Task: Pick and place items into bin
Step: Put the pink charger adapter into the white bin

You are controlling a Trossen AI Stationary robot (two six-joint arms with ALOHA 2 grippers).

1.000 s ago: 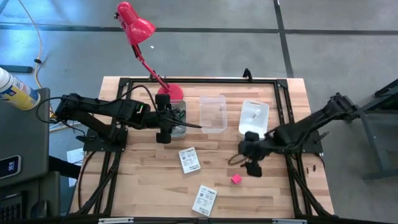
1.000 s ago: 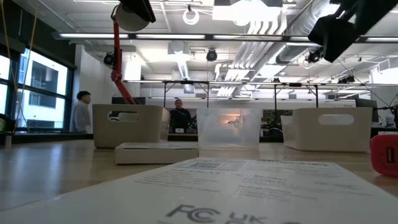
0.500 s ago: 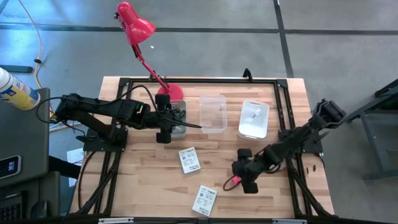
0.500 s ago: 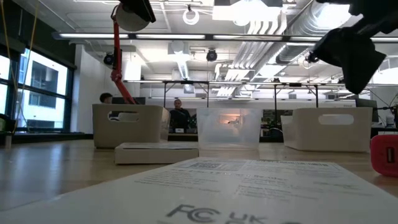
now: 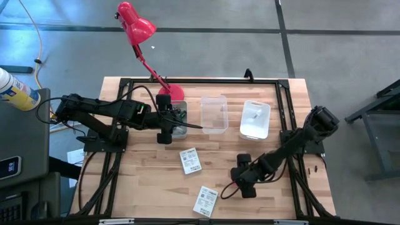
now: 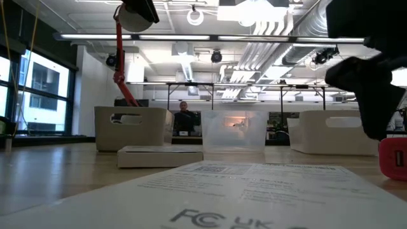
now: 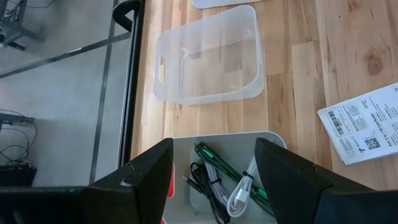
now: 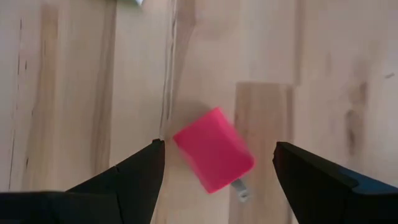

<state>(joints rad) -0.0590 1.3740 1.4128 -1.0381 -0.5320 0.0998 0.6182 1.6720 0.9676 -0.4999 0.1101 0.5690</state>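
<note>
A pink cube [image 8: 214,158] with a small metal prong lies on the wooden table. My right gripper [image 8: 217,150] is open, pointing down over the cube, one finger on either side and both clear of it. In the high view this gripper [image 5: 242,184] covers the cube near the table's near right. The cube [image 6: 393,158] shows at the low view's right edge. Two white printed cards [image 5: 190,160] [image 5: 205,201] lie flat on the table. My left gripper [image 7: 214,180] is open above the left bin [image 7: 268,138], which holds black, green and white cables [image 7: 217,180].
Three bins stand in a row at the far side: the left bin [image 5: 178,122], a clear bin [image 5: 214,114] and a white bin [image 5: 255,119] with a small white item in it. A red desk lamp [image 5: 139,28] stands behind the left bin. A black frame [image 5: 284,112] edges the table.
My right gripper has swung from near the white bin toward the table's near edge and a little left. It has come down over the pink cube. The left arm, the cube and the cards have stayed in place.
</note>
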